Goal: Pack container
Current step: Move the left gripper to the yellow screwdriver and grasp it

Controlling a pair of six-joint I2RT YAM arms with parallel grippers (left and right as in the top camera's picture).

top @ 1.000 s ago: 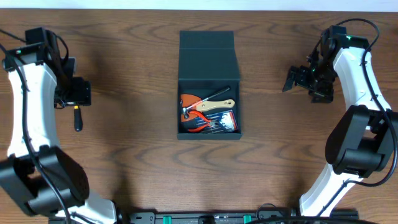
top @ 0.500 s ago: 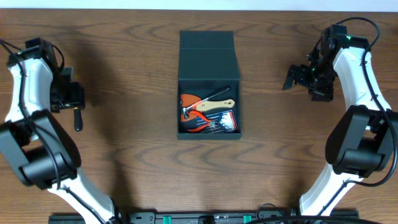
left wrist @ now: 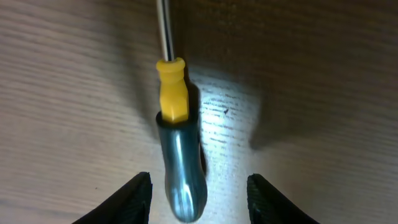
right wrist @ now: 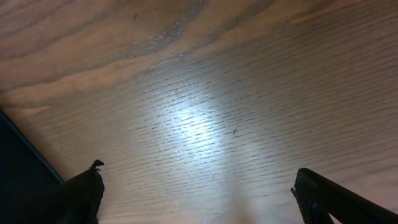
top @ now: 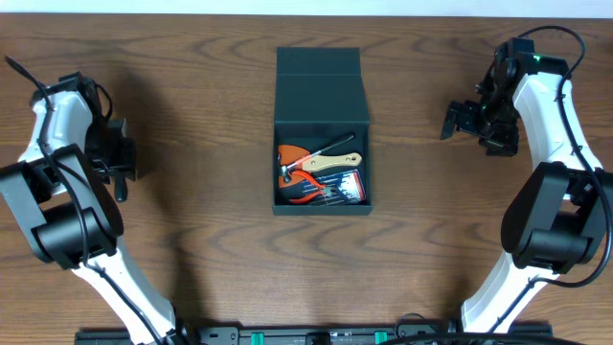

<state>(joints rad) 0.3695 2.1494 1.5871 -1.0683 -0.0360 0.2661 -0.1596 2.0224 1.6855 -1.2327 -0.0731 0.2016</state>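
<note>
From my remote console: the brown wooden table (top: 211,240) fills the overhead view, and the two white arms reach in from its left and right edges. The container (top: 322,86), a dark teal-green box, sits at the centre toward the far side of the table. Its flap lid is thrown back flat and its body is open to the camera.

The right gripper (right wrist: 196,193) hangs above bare wood to the right of the box, well apart from it. Its fingers are spread wide with nothing between them. The left gripper (left wrist: 199,193) is far out on the left side of the table, jaws parted and straddling the handle end of a screwdriver (left wrist: 177,137), though I cannot tell whether either finger touches it.

Inside the box lie a dark-gripped hammer, a wooden-handled tool (top: 337,161), an orange-gripped tool (top: 302,189) and a flat packet (top: 347,189), crowded together across its whole body. The screwdriver lies flat on the wood, with a yellow collar (left wrist: 172,93) where the steel shaft meets the grey handle.
</note>
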